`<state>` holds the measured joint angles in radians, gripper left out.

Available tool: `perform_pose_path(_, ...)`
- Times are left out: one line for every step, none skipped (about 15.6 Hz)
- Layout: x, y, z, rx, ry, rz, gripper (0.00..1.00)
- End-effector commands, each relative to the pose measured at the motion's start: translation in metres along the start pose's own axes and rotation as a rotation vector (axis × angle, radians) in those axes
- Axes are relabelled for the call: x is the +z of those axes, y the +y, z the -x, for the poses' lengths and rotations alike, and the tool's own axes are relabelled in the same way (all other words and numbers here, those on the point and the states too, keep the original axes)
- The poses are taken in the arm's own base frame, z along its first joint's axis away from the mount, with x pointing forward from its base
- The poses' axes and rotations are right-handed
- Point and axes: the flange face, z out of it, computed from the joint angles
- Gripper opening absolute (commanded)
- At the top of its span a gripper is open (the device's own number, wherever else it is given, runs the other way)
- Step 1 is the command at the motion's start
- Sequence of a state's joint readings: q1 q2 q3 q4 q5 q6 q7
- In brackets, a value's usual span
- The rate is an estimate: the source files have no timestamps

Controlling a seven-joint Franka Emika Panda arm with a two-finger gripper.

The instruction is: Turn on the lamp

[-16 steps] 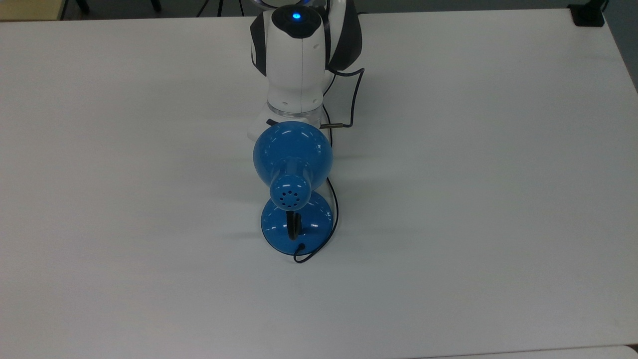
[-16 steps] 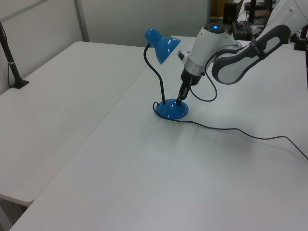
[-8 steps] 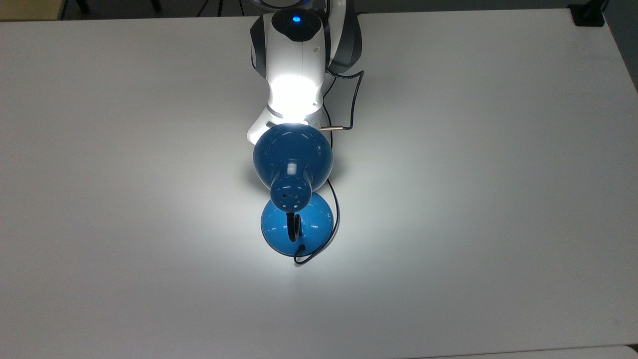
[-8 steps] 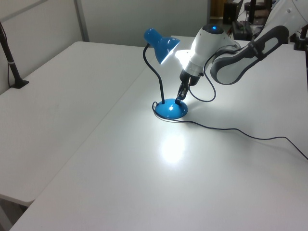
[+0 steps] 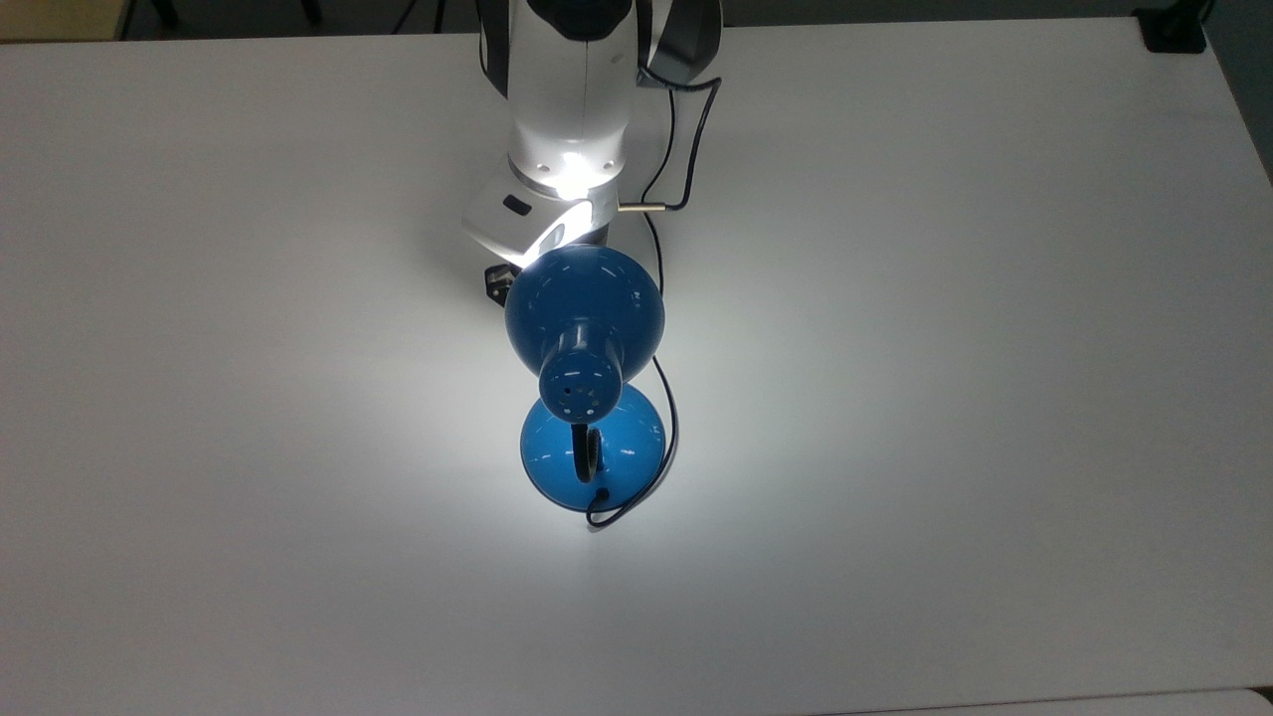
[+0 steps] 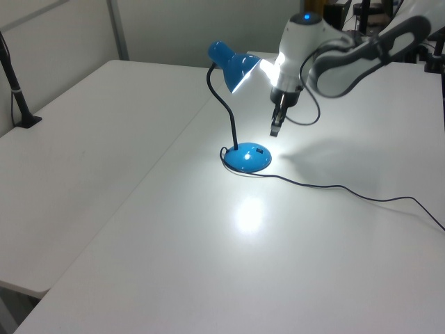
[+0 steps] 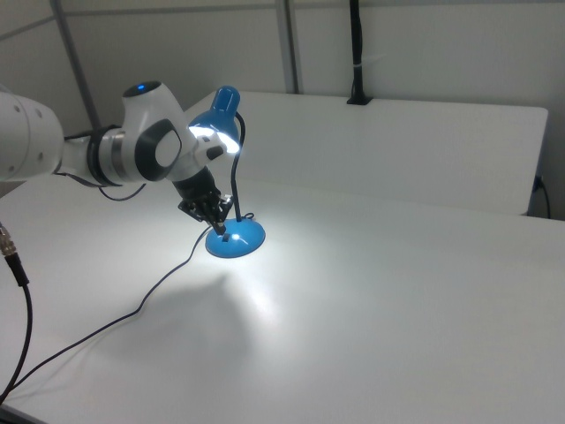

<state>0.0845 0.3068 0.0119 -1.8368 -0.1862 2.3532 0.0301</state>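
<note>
Lamp (image 6: 236, 69) on white table (image 6: 208, 264), mid-scene, now lit versus a second ago; bright pool under the shade, so switch-on looks done. Base (image 6: 249, 158) at 6 o'clock of the shade in the top view. My claw (image 6: 276, 128) has lifted off the base, hanging above it at its 1 o'clock in the left view, touching nothing, holding nothing; fingers look pressed together.

Top view: overhead, looking steeply down on the white tabletop (image 5: 995, 398); arm enters from the frame's top edge. Left view: elevated, oblique, arm at the left view's right. Right view: elevated from the opposite side, arm at the right view's left. All three share the lit lamp (image 5: 585, 328) (image 6: 240, 104) (image 7: 231, 177) and tabletop centre.
</note>
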Motion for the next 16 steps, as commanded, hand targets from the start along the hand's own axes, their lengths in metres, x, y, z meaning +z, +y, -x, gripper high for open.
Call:
perform_pose_path(-0.038, 0.004, 0.020, 0.022, -0.094, 0.024, 0.00)
perform_pose_path(-0.047, 0.005, 0.022, 0.025, -0.108, 0.024, 0.00)
perform_pose_path(-0.058, 0.006, 0.024, 0.030, -0.113, 0.026, 0.00)
perform_pose_path(-0.070, 0.008, 0.026, 0.034, -0.113, 0.027, 0.00)
perform_pose_path(-0.083, 0.009, 0.028, 0.039, -0.115, 0.026, 0.00)
perform_pose_path(-0.094, 0.009, 0.031, 0.053, -0.119, 0.009, 0.00)
perform_pose_path(-0.107, 0.009, 0.033, 0.074, -0.120, -0.018, 0.00)
perform_pose_path(-0.123, 0.011, 0.035, 0.092, -0.116, -0.042, 0.00)
perform_pose_path(-0.131, 0.012, 0.039, 0.101, -0.134, -0.054, 0.01)
perform_pose_path(-0.147, 0.013, 0.038, 0.106, -0.132, -0.055, 0.03)
perform_pose_path(-0.155, 0.015, 0.040, 0.107, -0.158, -0.055, 0.05)
perform_pose_path(-0.166, 0.016, 0.039, 0.108, -0.174, -0.055, 0.07)
perform_pose_path(-0.176, 0.019, 0.037, 0.113, -0.177, -0.054, 0.13)
perform_pose_path(-0.183, 0.021, 0.036, 0.116, -0.181, -0.055, 0.23)
perform_pose_path(-0.188, 0.023, 0.037, 0.119, -0.186, -0.054, 0.35)
perform_pose_path(-0.195, 0.025, 0.036, 0.122, -0.192, -0.054, 0.48)
